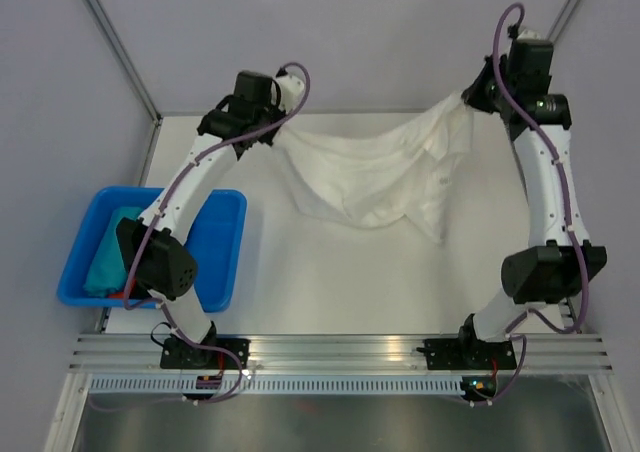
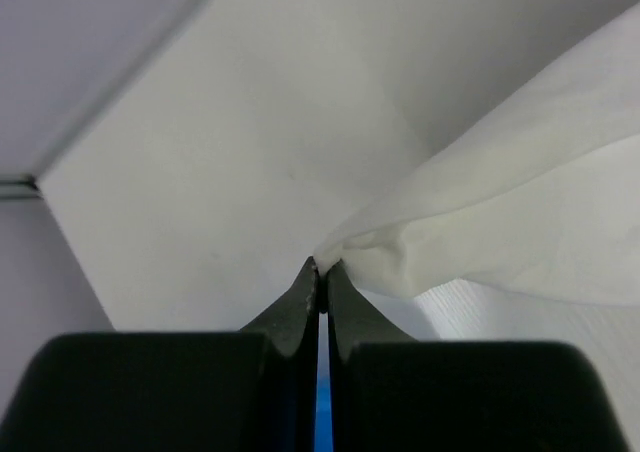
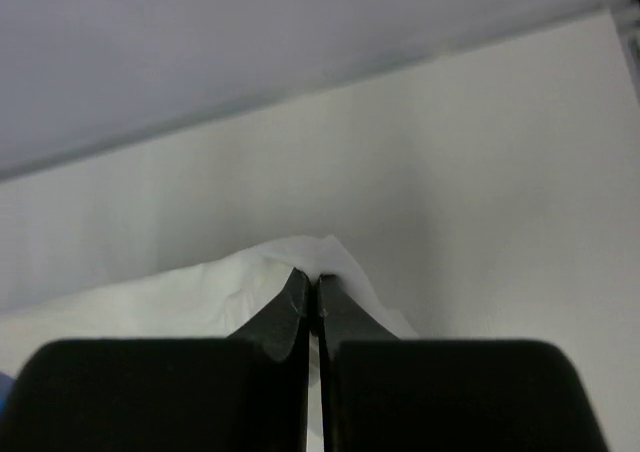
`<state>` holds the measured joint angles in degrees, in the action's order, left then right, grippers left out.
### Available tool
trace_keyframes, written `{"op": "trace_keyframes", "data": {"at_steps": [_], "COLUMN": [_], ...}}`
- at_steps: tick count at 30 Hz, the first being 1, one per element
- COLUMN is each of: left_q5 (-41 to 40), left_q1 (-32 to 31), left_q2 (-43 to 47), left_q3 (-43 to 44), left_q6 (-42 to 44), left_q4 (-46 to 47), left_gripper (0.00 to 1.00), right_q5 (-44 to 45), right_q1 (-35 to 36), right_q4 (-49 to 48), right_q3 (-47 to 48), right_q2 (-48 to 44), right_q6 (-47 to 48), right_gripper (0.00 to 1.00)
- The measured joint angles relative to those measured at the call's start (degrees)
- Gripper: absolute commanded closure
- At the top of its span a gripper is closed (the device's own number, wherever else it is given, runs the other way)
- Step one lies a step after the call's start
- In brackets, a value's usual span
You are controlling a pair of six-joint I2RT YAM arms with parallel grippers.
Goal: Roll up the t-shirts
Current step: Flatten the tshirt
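At the left edge of the table (image 1: 350, 292), a blue bin (image 1: 228, 234) is seen with a teal cloth (image 1: 105, 257) lying in it, well apart from the work. The left gripper (image 2: 321, 268) is pressed together on one bunched corner of the t-shirt (image 1: 365, 177), which is hung as a sagging sheet above the far part of the table, its lower folds seemingly draped onto the surface. The other upper corner is pinched by the right gripper (image 3: 312, 278), its jaws closed on cloth. The step is judged to be spreading the shirt flat before rolling. Both corners are best lowered together, level and drawn gently apart, so that wrinkles are pulled out and neither pinch is lost.
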<state>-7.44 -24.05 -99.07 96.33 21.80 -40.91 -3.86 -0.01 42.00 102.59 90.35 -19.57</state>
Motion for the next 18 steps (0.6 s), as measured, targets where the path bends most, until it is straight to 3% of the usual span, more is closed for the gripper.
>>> {"op": "trace_keyframes", "data": {"at_steps": [5,8,13,18], "left_q5": [-0.9,-1.0,1.8,5.8], "left_q1": [3.4,6.1,8.7,7.8], "left_q2": [-3.9,-6.1,-5.6,-3.0], "left_q3": [22.3,32.8,33.1,16.7], "left_q6": [0.2,0.2,0.7,1.5], "left_q4": [1.4,2.6,4.8,8.1], "left_gripper": [0.98,0.98,0.98,0.98], "right_q5": [-4.7,-10.1,-15.6,-15.0], "right_q1": [-3.0,-6.8,-18.1,-19.8], "right_q4": [-0.5,-4.2,-12.3,-13.8], "right_q3": [28.4,33.6,18.2,-2.6], "right_q2": [13.7,13.9,4.0,-4.7], "right_q6": [-1.7,-5.7,-9.3,-6.7], "right_gripper": [1.00,1.00,1.00,1.00]}}
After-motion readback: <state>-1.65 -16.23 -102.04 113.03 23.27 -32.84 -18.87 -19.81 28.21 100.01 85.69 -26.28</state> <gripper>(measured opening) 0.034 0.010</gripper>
